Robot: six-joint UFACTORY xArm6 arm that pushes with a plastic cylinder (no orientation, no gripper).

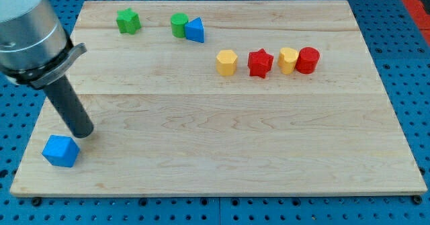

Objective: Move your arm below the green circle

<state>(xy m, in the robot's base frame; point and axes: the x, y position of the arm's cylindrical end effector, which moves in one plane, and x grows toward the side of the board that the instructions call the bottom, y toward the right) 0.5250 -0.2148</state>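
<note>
Pale wooden board (222, 151) on blue pegboard bench (403, 23). Rod ends in my tip (82, 135), no jaws to spread or press; tip at board's 8 o'clock corner, just beside blue cube (60, 150). Green circle (178, 25) well apart, at 1 o'clock from tip, touching blue triangle (195, 30) at its 3 o'clock. Green star (127, 21) at circle's 9 o'clock. Row at 4 o'clock: yellow hexagon (227, 62), red star (259, 63), yellow block (287, 60), red cylinder (308, 60).

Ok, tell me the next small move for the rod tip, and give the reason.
Probably slide my tip toward the view's upper right, stopping just below the green circle. My tip sits at the view's lower left, right beside the blue cube, far from that circle, which touches the blue triangle near the view's top. The wood between looks free of blocks.
</note>
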